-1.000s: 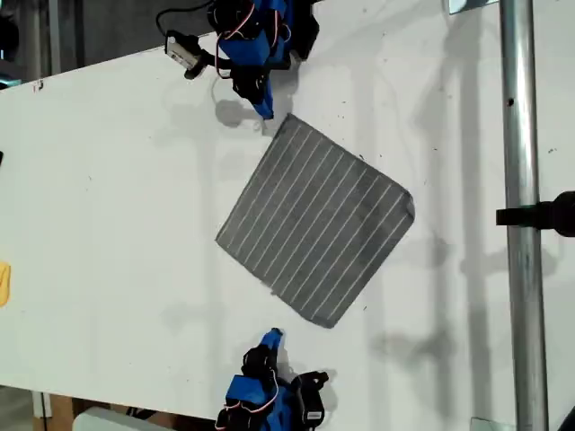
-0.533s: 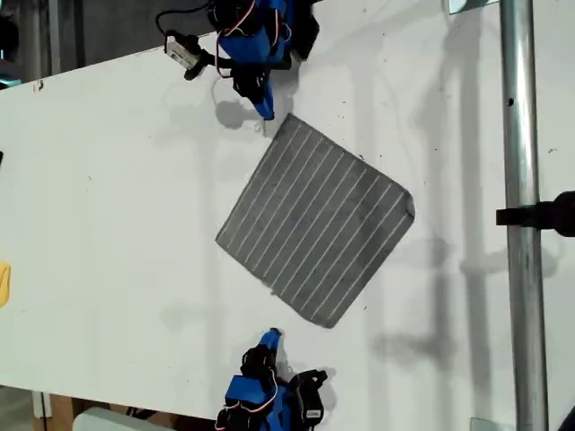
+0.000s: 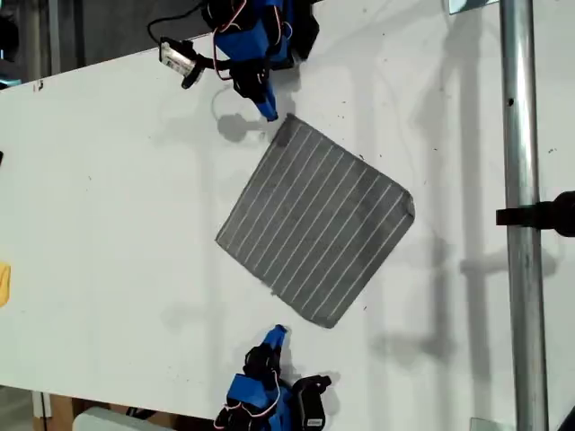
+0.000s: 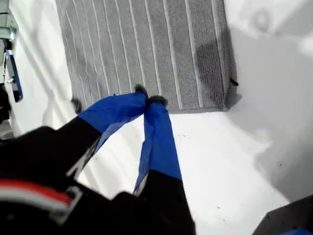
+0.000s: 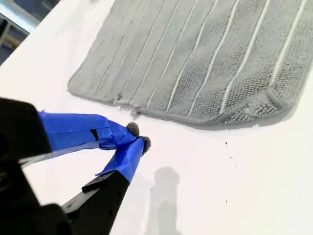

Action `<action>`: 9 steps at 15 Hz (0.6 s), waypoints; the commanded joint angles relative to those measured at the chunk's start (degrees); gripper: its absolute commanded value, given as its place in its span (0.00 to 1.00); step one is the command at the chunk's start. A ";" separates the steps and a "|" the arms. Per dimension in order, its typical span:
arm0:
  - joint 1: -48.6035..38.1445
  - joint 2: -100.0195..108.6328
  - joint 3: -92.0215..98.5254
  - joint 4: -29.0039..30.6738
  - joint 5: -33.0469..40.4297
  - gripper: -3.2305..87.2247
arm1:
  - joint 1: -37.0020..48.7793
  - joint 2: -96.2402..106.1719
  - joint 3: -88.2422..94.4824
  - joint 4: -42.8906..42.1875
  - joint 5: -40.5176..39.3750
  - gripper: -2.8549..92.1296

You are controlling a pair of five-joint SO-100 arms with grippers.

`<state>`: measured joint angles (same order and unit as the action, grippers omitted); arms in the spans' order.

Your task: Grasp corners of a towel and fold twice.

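The grey white-striped towel (image 3: 314, 220) lies flat on the white table (image 3: 108, 197), turned like a diamond. My first gripper (image 3: 269, 113) (image 4: 148, 100) is shut on nothing. It hovers just beside the towel's corner (image 3: 289, 118) (image 4: 227, 100) nearest the exterior view's top, and its shadow falls on the cloth (image 4: 146, 44). My second gripper (image 3: 277, 334) (image 5: 138, 137) is also shut and holds nothing. It hovers just above the bare table short of the towel edge (image 5: 205, 54), to the exterior view's left of the bottom corner (image 3: 329, 321), whose tip (image 5: 274, 100) curls up slightly.
A vertical metal pole (image 3: 521, 215) with a black clamp (image 3: 539, 215) runs down the exterior view's right. A yellow object (image 3: 4, 283) shows at that view's left edge. The table's far edge slants across the exterior view's upper left.
The first arm has swung slightly, bringing its tip closer to the towel's top corner. The second gripper's tip has edged a little toward the towel. The towel has not moved.
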<state>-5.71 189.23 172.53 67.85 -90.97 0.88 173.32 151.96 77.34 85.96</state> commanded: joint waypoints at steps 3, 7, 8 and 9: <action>2.20 -26.10 -18.46 -7.03 1.85 0.01 | -5.27 -17.31 -13.27 -7.73 -0.35 0.03; 5.36 -39.11 -28.04 -8.70 1.49 0.01 | -10.28 -32.08 -25.66 -8.17 -0.09 0.03; 6.68 -41.66 -30.32 -8.70 0.97 0.01 | -11.51 -36.74 -29.71 -7.65 -0.18 0.03; 7.73 -43.42 -32.26 -8.70 0.53 0.01 | -12.74 -41.48 -33.84 -7.38 -0.26 0.03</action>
<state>0.18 147.74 145.46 60.21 -89.74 -10.28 136.41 125.77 70.05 85.96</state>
